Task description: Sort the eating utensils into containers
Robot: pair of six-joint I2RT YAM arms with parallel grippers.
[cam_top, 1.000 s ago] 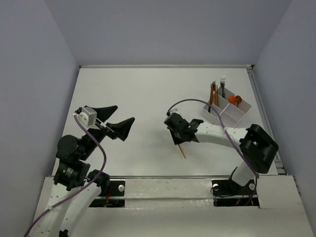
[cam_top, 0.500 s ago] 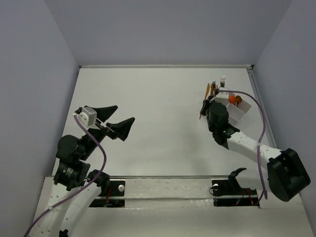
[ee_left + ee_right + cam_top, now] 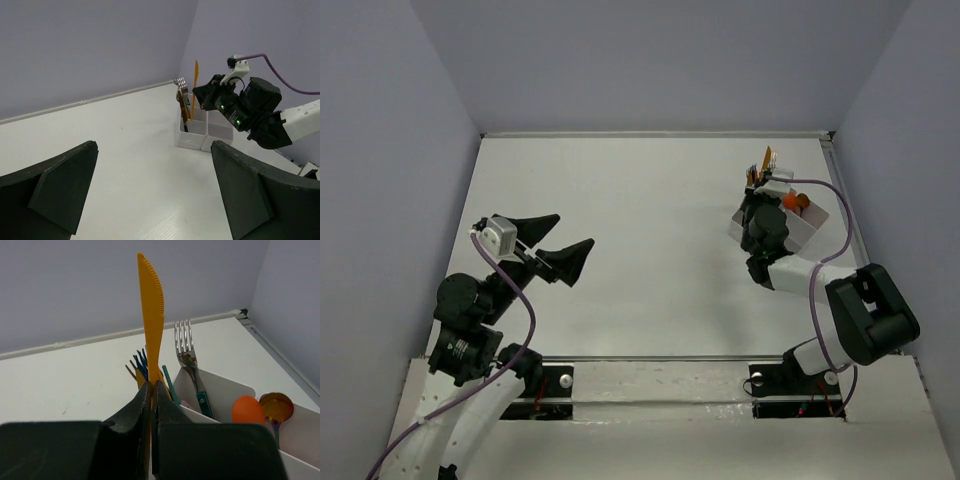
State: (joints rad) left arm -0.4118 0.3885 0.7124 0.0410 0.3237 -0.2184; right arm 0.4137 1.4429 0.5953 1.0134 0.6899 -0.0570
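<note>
My right gripper [image 3: 151, 390] is shut on an orange plastic knife [image 3: 151, 300] and holds it upright at the near left end of the white divided box [image 3: 220, 387]. In the box stand a teal-handled silver fork [image 3: 186, 347], blue and brown fork tips [image 3: 140, 365], a green stick [image 3: 170, 385], an orange spoon [image 3: 248, 410] and a coppery spoon [image 3: 276, 406]. From above, the right gripper [image 3: 760, 205] covers the box's left end [image 3: 813, 228], and the knife [image 3: 766, 160] sticks out beyond it. My left gripper [image 3: 560, 245] is open and empty at the left.
The box stands close to the right wall and the table's raised right edge [image 3: 847, 220]. In the left wrist view the box [image 3: 195, 137], the knife [image 3: 194, 80] and the right arm [image 3: 255, 107] show far ahead of my open left fingers [image 3: 250, 200].
My right arm has carried the orange knife from the middle of the table to the box at the back right and turned it upright. The left arm has not moved.
</note>
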